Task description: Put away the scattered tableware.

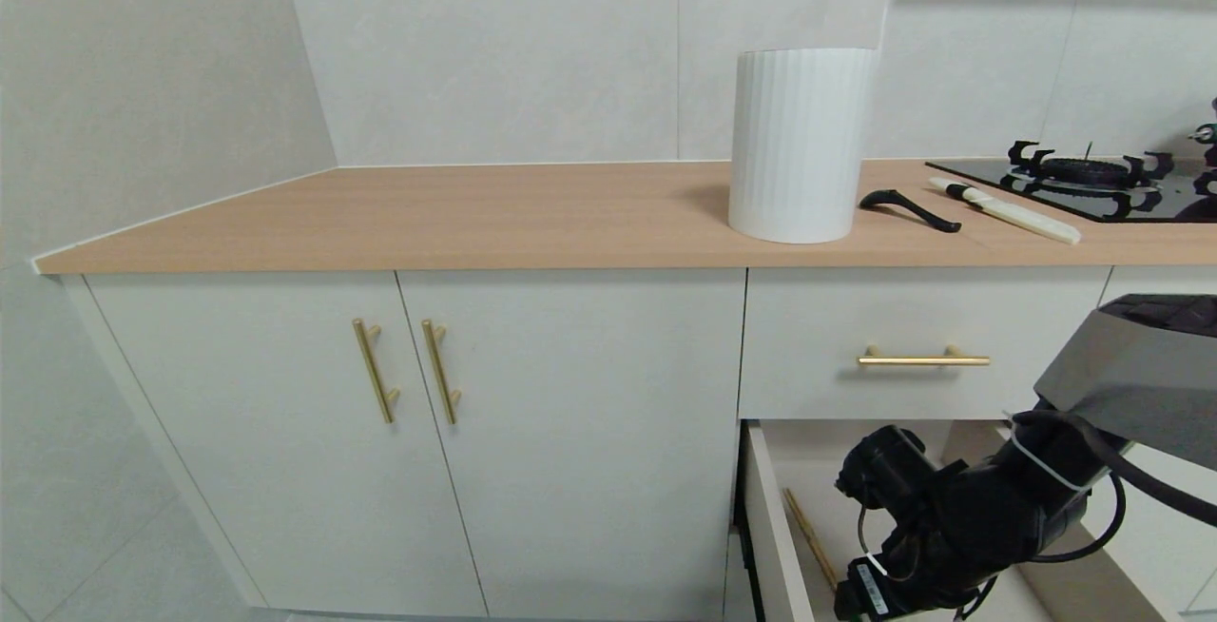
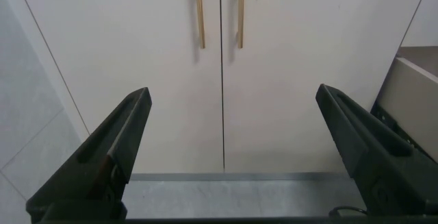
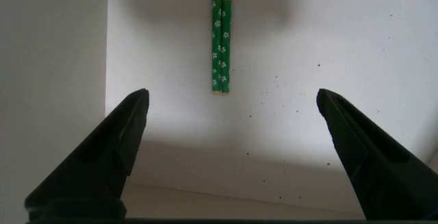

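A pair of wooden chopsticks [image 3: 220, 46] with green patterned ends lies on the white floor of the open lower drawer [image 1: 772, 517]; the chopsticks [image 1: 810, 538] rest near its left wall. My right gripper [image 3: 233, 104] hangs open just above them, holding nothing, and its wrist [image 1: 936, 527] sits over the drawer. On the wooden counter lie a white knife [image 1: 1008, 210] with a black band and a black-handled tool [image 1: 908, 207]. My left gripper [image 2: 233, 94] is open and empty, low down, facing the cabinet doors [image 2: 220, 66].
A tall white ribbed container [image 1: 799, 146] stands on the counter left of the tool. A black gas stove [image 1: 1084, 180] is at the far right. A shut drawer with a gold handle [image 1: 922, 359] sits above the open one. The double doors [image 1: 409, 384] are shut.
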{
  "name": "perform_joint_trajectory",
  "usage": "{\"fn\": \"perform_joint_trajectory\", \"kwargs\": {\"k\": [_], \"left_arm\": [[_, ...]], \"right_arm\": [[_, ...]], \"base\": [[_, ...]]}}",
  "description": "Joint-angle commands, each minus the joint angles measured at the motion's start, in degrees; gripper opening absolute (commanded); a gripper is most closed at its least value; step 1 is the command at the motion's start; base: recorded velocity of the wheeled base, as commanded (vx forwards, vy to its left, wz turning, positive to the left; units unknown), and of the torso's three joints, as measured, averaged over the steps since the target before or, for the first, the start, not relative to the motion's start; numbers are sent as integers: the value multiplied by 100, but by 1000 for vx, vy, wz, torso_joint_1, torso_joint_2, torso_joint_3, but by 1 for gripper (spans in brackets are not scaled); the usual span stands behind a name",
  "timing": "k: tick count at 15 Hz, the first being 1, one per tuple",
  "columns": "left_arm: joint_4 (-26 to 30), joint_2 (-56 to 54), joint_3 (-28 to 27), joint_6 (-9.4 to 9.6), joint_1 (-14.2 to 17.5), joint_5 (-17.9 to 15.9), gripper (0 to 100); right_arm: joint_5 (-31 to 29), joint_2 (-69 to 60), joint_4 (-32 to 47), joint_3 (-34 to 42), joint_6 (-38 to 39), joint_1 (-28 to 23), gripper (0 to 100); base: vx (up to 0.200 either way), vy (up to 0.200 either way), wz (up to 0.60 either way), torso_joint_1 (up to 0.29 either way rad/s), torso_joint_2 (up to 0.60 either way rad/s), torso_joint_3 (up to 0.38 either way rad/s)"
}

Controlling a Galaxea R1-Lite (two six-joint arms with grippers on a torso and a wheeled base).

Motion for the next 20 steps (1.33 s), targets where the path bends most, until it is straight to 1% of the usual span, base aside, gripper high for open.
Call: {"fn": "perform_joint_trajectory", "kwargs": {"k": [1,3,4,6,8,9,10,12,20], "left_arm": [[-1,-2,0,0,0,1,100],[-1,-2,0,0,0,1,100],[-1,-2,0,9,0,1,100],[-1,-2,0,0,0,1,100],[-1,-2,0,0,0,1,100],[-1,-2,0,0,0,1,100],[-1,-2,0,0,0,1,100],[-1,-2,0,0,0,1,100],[-1,-2,0,0,0,1,100]], "right_arm": [[-92,-526,-1,-1,127,-16,100],[-74,-1616,34,52,259,-192,100],[-83,-1871,34,61,250,-236,100],[-48,-2943,52,79,197,-526,100],[-21,-3532,60,140,-233,-834,100],[-21,-3532,60,140,-233,-834,100],[-13,-3998,52,158,-559,-1159,100],[5,-4174,25,149,-567,-1229,100],[40,-4191,25,175,-664,-1229,100]], "base": [[0,0,0,0,0,0],[0,0,0,0,0,0],[0,0,0,0,0,0],[0,0,0,0,0,0],[0,0,0,0,0,0],[0,0,0,0,0,0],[0,0,0,0,0,0],[0,0,0,0,0,0],[0,0,0,4,-15,-10]]}}
